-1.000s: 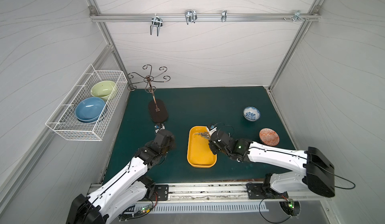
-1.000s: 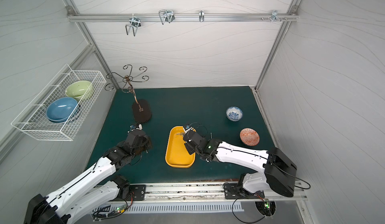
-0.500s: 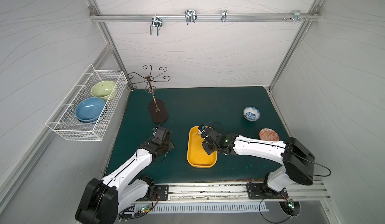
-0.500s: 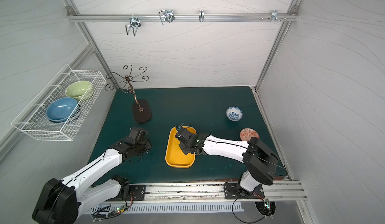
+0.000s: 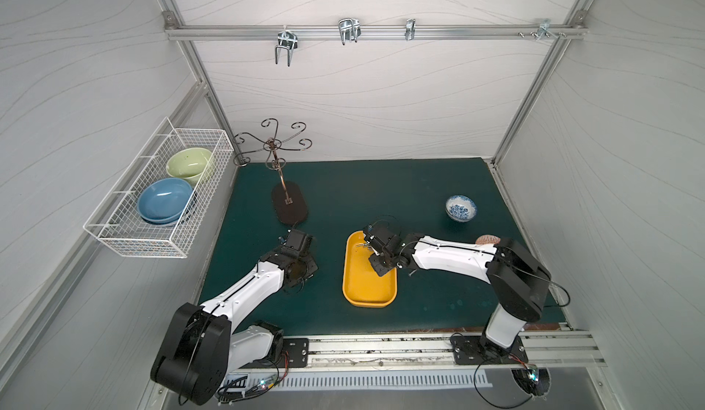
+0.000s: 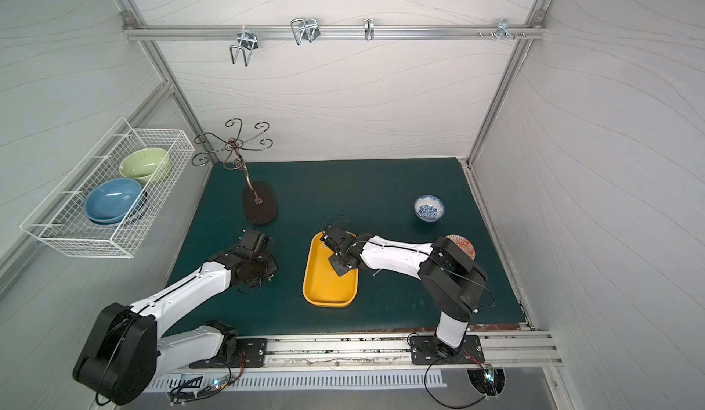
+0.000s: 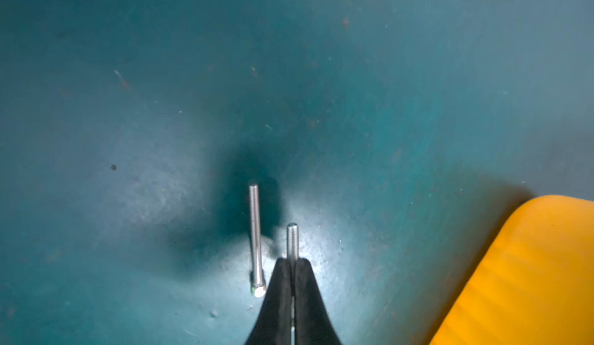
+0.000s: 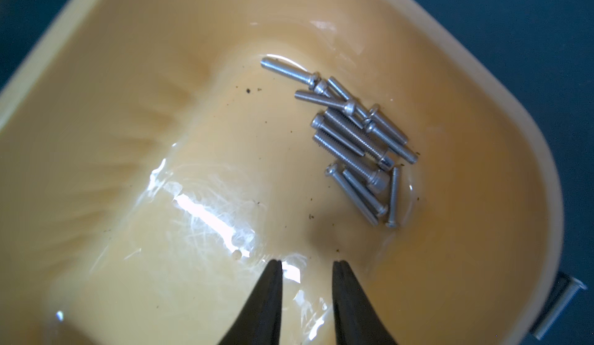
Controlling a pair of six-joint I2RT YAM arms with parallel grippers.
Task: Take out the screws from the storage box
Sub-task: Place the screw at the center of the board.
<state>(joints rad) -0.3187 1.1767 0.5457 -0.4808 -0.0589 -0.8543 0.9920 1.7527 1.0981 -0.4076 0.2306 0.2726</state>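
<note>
The yellow storage box [image 5: 368,289] [image 6: 328,286] lies mid-mat in both top views. Several silver screws [image 8: 356,137] are heaped at its far end, showing faintly in a top view [image 5: 361,245]. My right gripper [image 8: 307,264] [image 5: 373,249] hangs open over the box floor [image 8: 501,109], short of the heap, nothing between its fingers. My left gripper [image 7: 292,261] [image 5: 299,272] is low over the mat left of the box [image 7: 530,263], shut on one screw [image 7: 292,240]. Another screw [image 7: 256,237] lies on the mat beside it.
One screw [image 5: 410,273] [image 8: 559,308] lies on the mat right of the box. A blue-and-white bowl [image 5: 460,207] and a reddish dish [image 5: 487,239] sit back right. A metal stand [image 5: 289,207] rises back left. A wire basket [image 5: 160,198] hangs on the left wall.
Both arms have come down toward the table. The right gripper has sunk into the box's far end; the left has dropped to the mat with its screw.
</note>
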